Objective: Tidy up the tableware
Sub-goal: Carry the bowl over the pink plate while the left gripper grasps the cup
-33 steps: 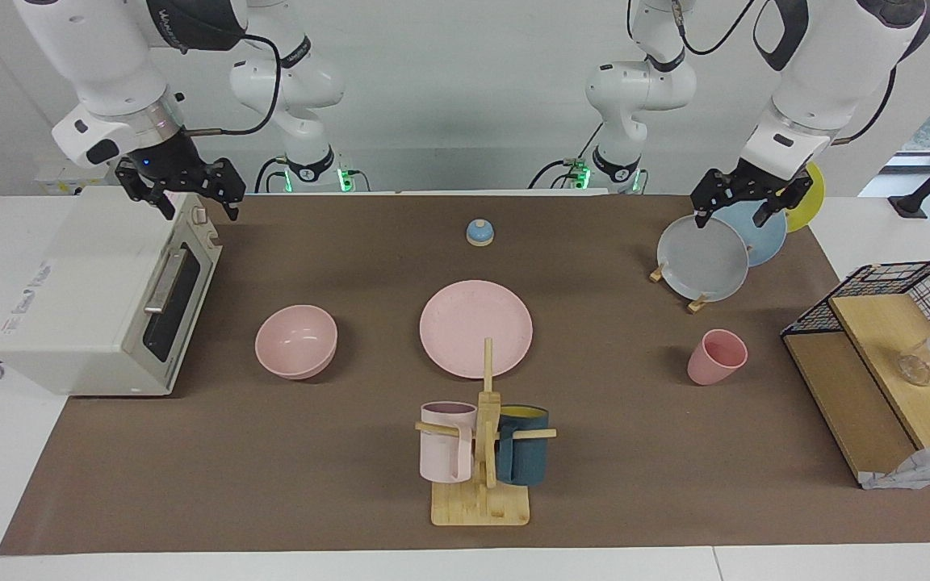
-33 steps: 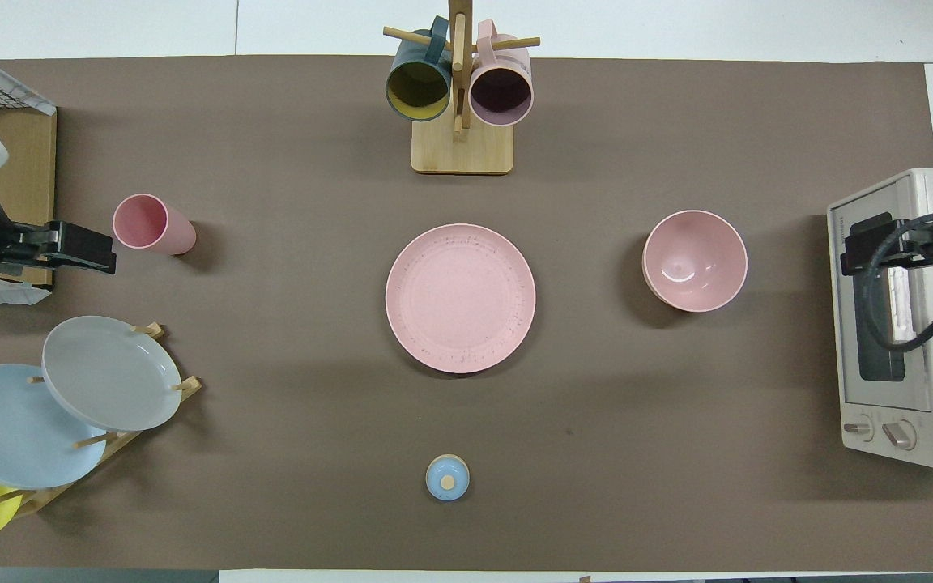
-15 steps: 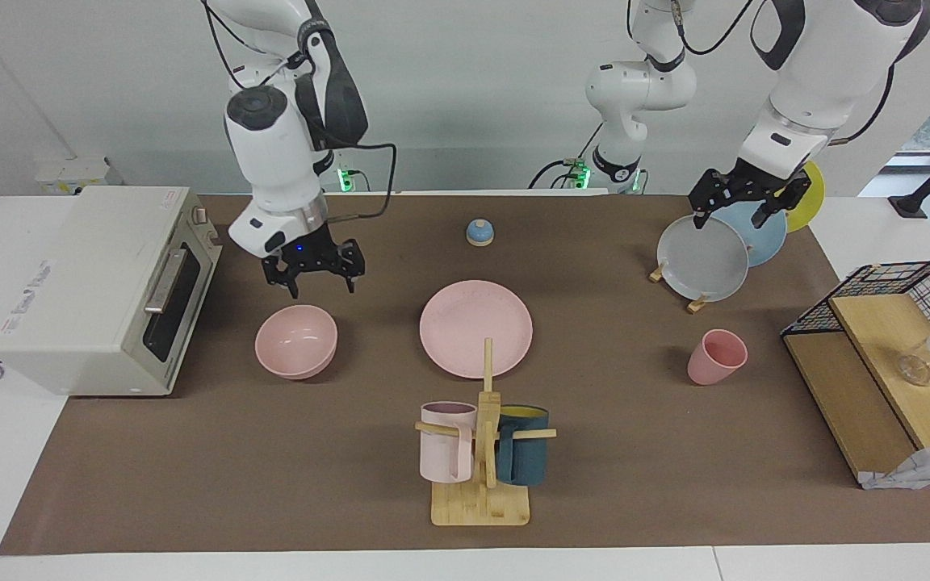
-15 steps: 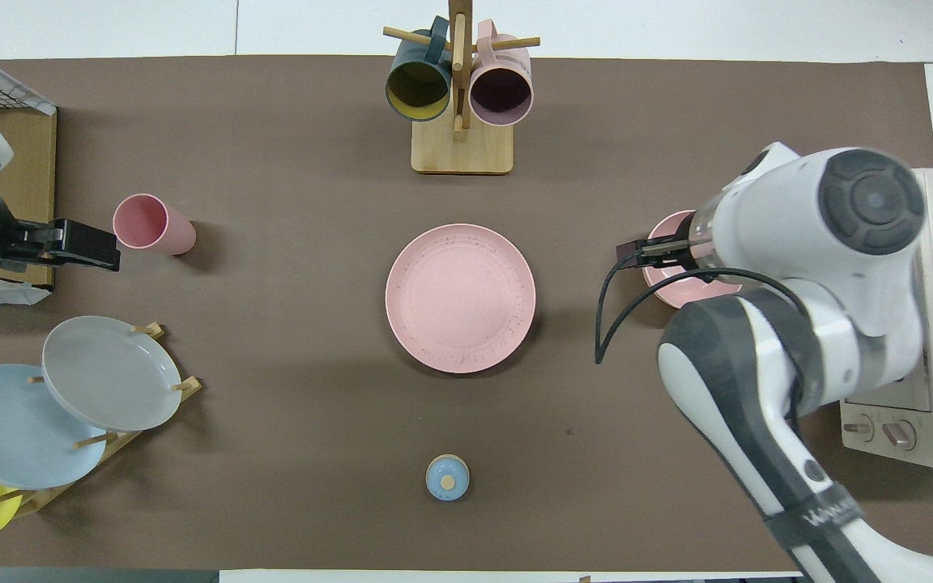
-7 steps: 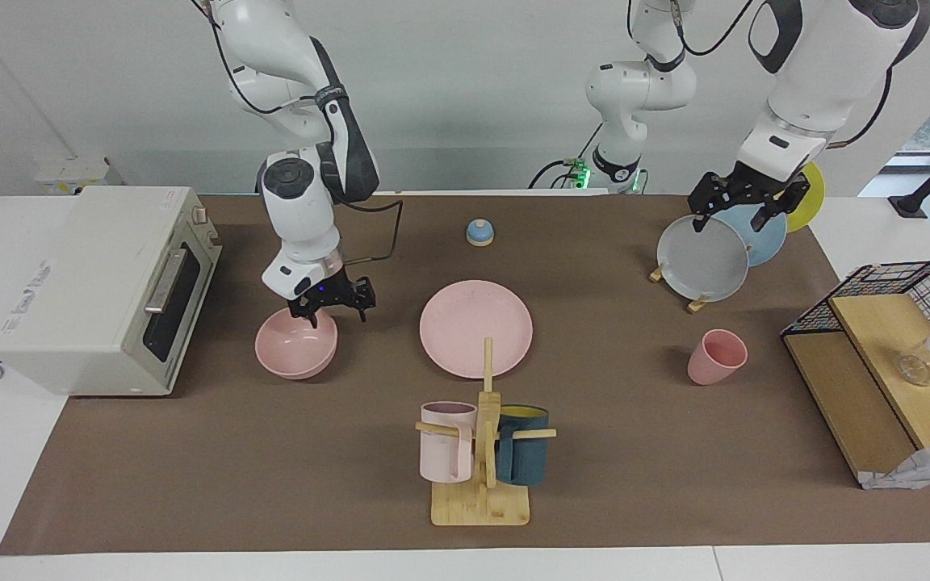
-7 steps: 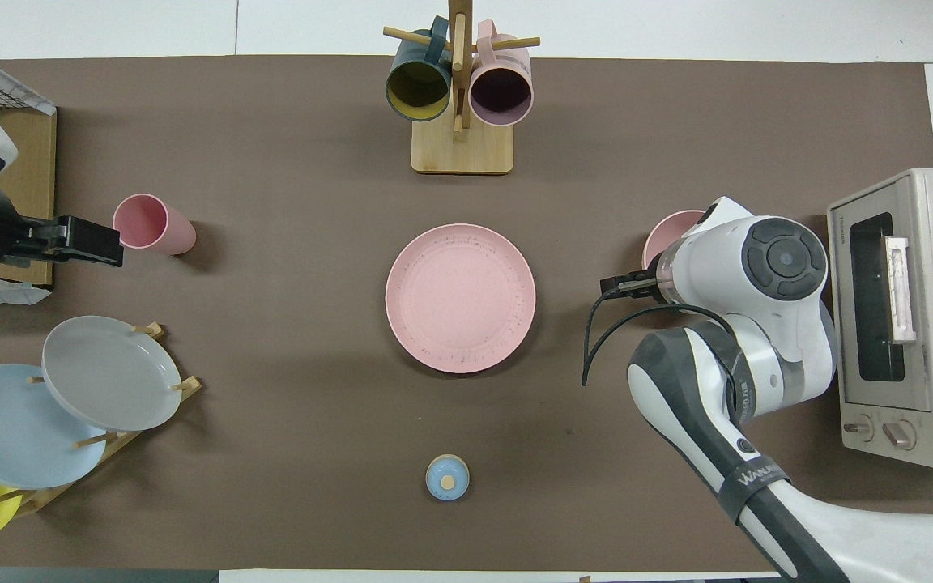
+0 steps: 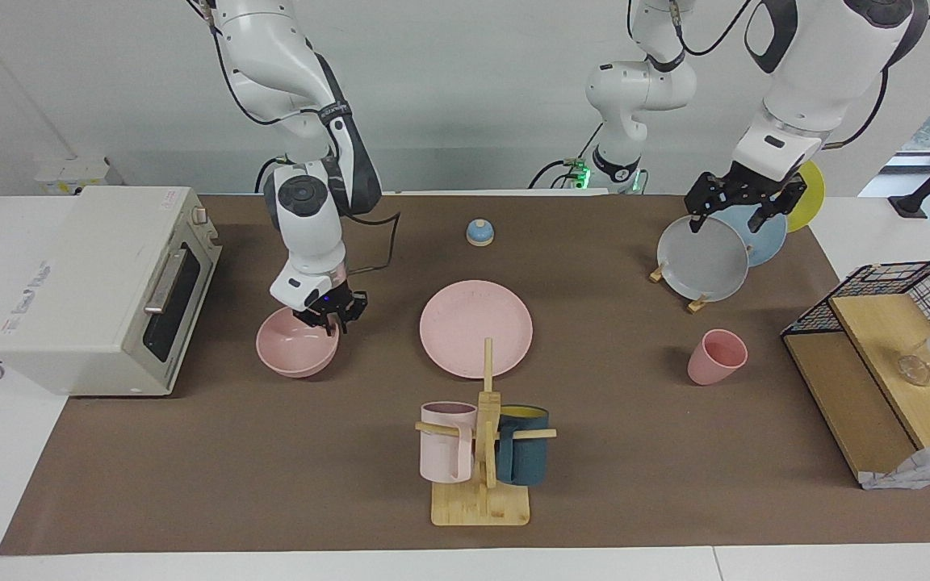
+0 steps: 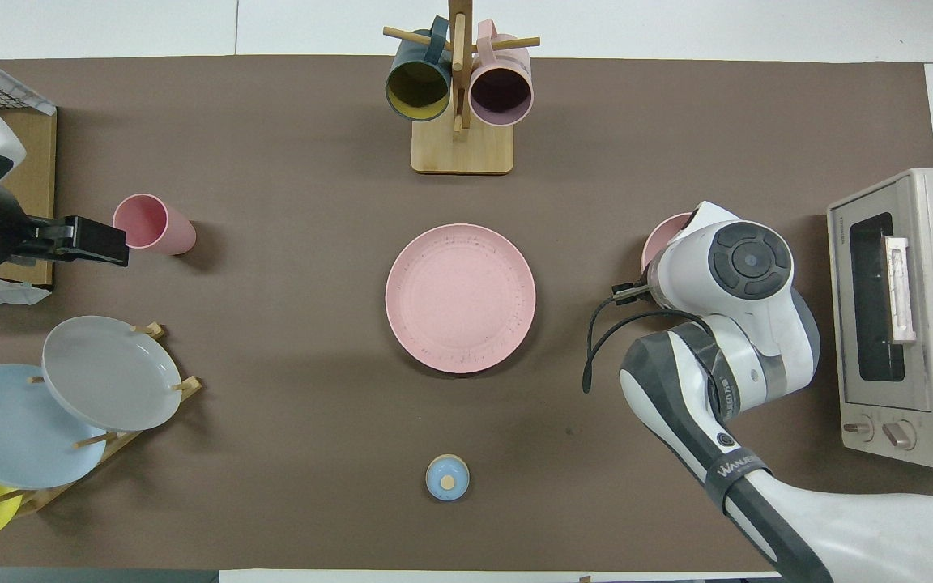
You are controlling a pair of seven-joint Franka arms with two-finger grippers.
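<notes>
Brown matting covers my bench [image 7: 190,484], and the matching pink set is spread along its middle. My right gripper [image 7: 326,316] is down at the pink bowl [image 7: 297,342], at the part of its rim nearest the pink plate, beside the toaster oven [image 7: 102,286]. Its fingers look drawn in on that rim, one inside and one outside, though from above my own wrist hides the contact. I judge the grip not yet made, so I should make sure it is firm before lifting, then raise the bowl straight up and keep it level, since a rim pinch lets a deep bowl swing.

The pink plate [image 7: 476,327] lies flat at the bench's centre, well apart from the bowl, and seems the natural place to set it. The pink cup [image 7: 715,356] stands upright toward my left arm's end. My left gripper [image 7: 743,211] waits with fingers spread, high up beside the pink cup.

The path from bowl to plate looks clear at bench level. The mug tree [image 7: 483,452] with its pale pink and teal mugs stands farther from me than the plate, and the small blue bell [image 7: 479,232] nearer. The oven door is close to the bowl, so I should lift away from it.
</notes>
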